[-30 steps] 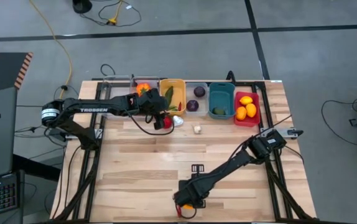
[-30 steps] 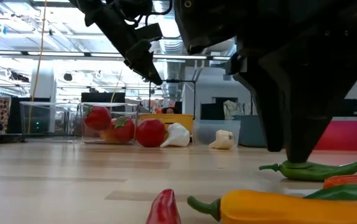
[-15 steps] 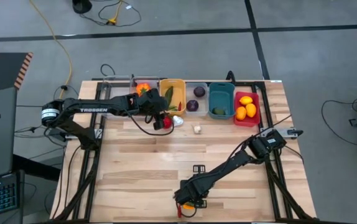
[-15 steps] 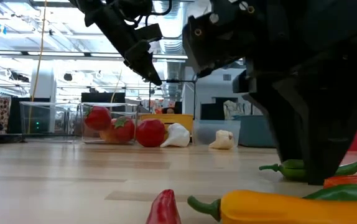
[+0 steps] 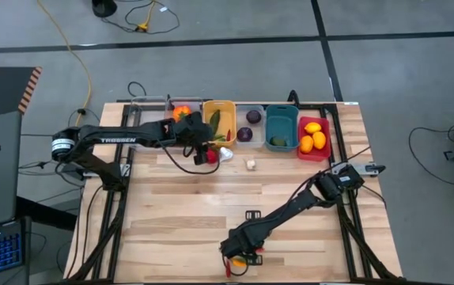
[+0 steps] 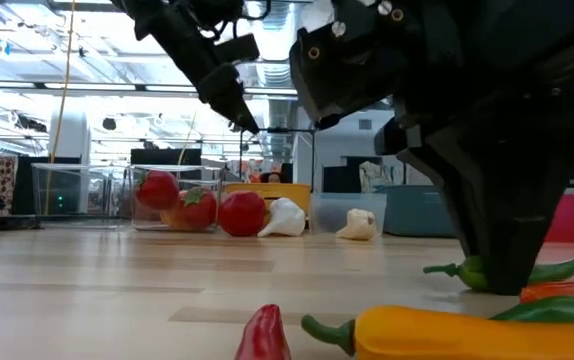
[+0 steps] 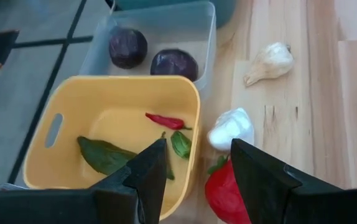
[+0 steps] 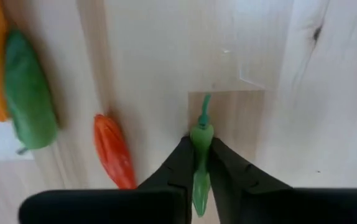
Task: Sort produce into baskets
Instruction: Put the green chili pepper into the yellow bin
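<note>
Right gripper fingers pinching one green chili, left gripper fingers apart, two garlic bulbs.

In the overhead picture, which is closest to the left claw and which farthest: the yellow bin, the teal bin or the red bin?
Measured from the left gripper, by the far row of bins:
1. Yellow bin, right beside it.
2. Teal bin, further along the row toward the right arm's side.
3. Red bin, at the row's right end.
</note>
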